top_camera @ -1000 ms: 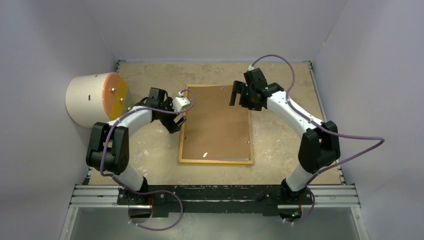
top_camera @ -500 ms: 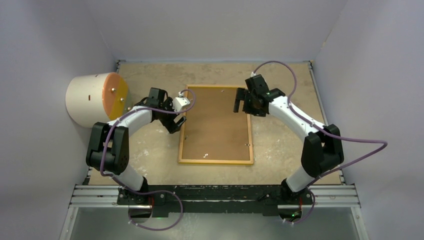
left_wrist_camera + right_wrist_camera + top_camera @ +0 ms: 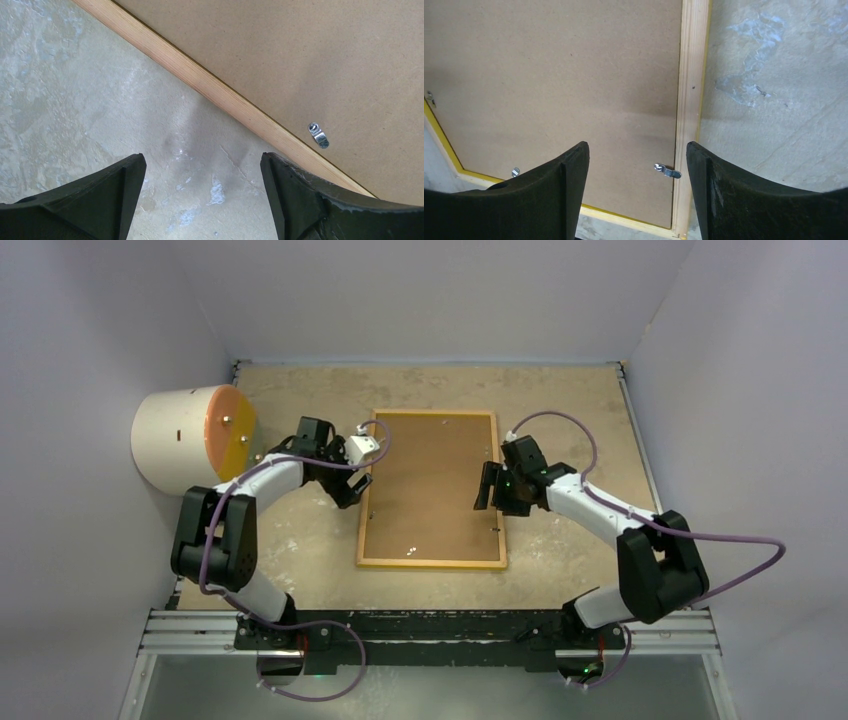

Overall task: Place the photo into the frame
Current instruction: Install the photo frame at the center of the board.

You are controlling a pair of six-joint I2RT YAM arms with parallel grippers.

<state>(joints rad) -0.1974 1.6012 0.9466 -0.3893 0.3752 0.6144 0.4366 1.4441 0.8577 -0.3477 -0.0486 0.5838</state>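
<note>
Your left arm [image 3: 215, 530] folds at the elbow and reaches inward, and your left gripper [image 3: 352, 487] points down with its jaws spread wide. Your right arm [image 3: 640, 540] mirrors it, the right gripper [image 3: 488, 487] also aimed down, jaws apart.

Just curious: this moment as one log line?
frame: back up; backing board: in frame; left gripper: open, beside frame; right gripper: open, above clip

I see the thin rectangular light-wood frame [image 3: 432, 562], yellow-edged, lying flat, back up on the worktop [image 3: 560, 380], brown backing board [image 3: 430, 490] seated inside.
</note>
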